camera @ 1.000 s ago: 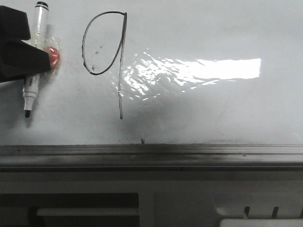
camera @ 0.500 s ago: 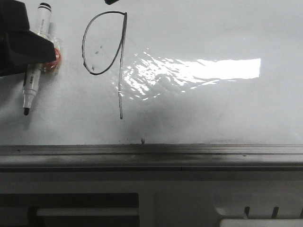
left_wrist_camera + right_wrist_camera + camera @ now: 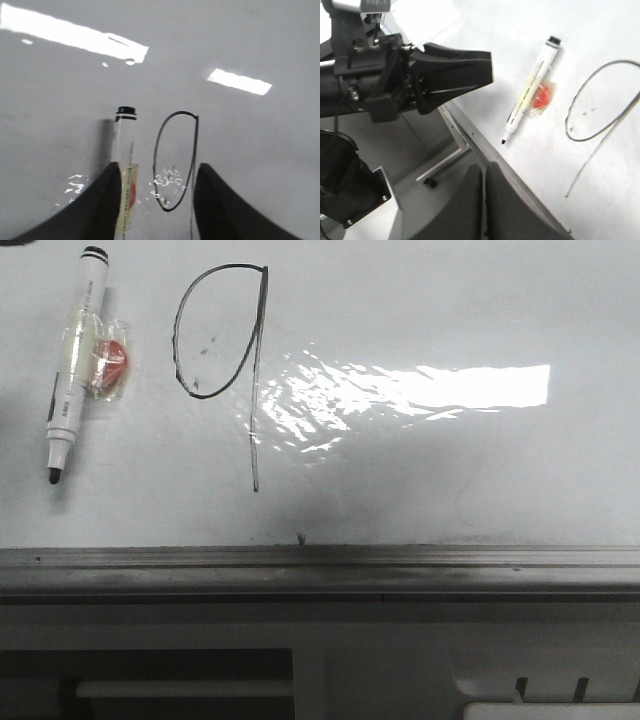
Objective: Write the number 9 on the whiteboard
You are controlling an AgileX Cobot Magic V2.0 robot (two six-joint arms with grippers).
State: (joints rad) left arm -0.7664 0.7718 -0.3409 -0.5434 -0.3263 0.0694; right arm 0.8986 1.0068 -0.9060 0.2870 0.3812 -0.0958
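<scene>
The left gripper, which covered the marker's [image 3: 75, 365] middle at the left edge of the front view a second ago and still lay across it half a second ago, is now gone from that view, leaving the marker lying free on the whiteboard [image 3: 450, 300] with its black tip pointing toward the near rail [image 3: 320, 570]. The marker itself has barely shifted, and the red blob in clear wrap [image 3: 108, 362] still sits against its right side. The 9 [image 3: 225, 360] is unchanged: an oval loop with a long stem running down toward the rail, just right of the marker and left of the bright glare. The left wrist view shows what the front view no longer does: the left gripper [image 3: 157, 200] hangs over the board with its dark fingers [image 3: 102, 205] spread wide, holding nothing, the marker [image 3: 125, 165] by one finger and the loop of the 9 [image 3: 175, 160] between the two. The right wrist view shows that arm from outside, its gripper [image 3: 487, 65] above the board's left edge, apart from the marker [image 3: 530, 90] and the 9 [image 3: 600, 100]. The right gripper [image 3: 484, 200] appears there only as two dark fingers [image 3: 465, 205] close together; they seem nearly shut with nothing between them, and the tips are in view.
</scene>
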